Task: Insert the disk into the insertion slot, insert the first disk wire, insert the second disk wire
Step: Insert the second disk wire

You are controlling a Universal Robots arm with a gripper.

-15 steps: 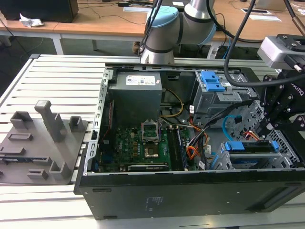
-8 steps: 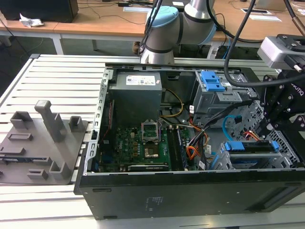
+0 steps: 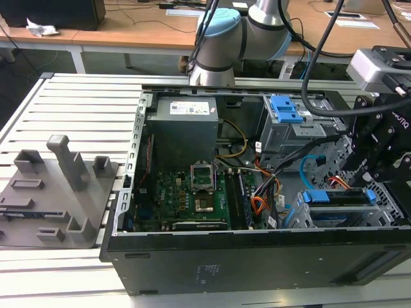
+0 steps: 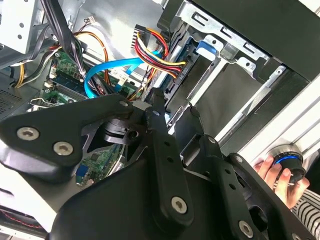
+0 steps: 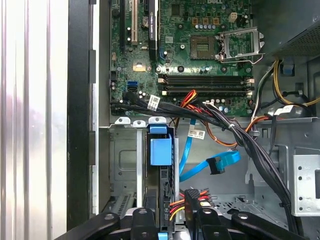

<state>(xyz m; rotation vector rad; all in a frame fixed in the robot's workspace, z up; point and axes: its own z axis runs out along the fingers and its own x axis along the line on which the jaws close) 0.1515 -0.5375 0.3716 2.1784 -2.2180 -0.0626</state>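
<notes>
Looking into the open case [image 3: 257,256] on the slatted table [image 3: 70,96], you find the disk [image 3: 337,206] already seated in the slot [image 5: 125,165], the light grey cage at the exterior view's right. In the first wrist view its blue tab [image 5: 160,150] shows at the mouth of the bay.

Your end effector [image 4: 175,104] hangs inside the case, by the other end of the disk. The first wire [image 4: 156,50], the red, orange, yellow and black bundle, runs down to it. Its black plug [image 5: 192,200] sits just at the end effector, beside the disk's edge. You cannot tell whether the end effector is gripping the plug or merely standing around it.

The second wire [image 5: 189,150], the light-blue cable, loops across the bay beside the disk. Its dark plug [image 5: 216,165] lies apart from the disk, and the end effector does not touch it.

The taller cage [image 3: 282,138] with the blue latch [image 3: 286,109] stands beyond the slot. In the second wrist view a hand [image 4: 277,180] rests on a blue-ringed knob [image 4: 289,161] outside the case.
</notes>
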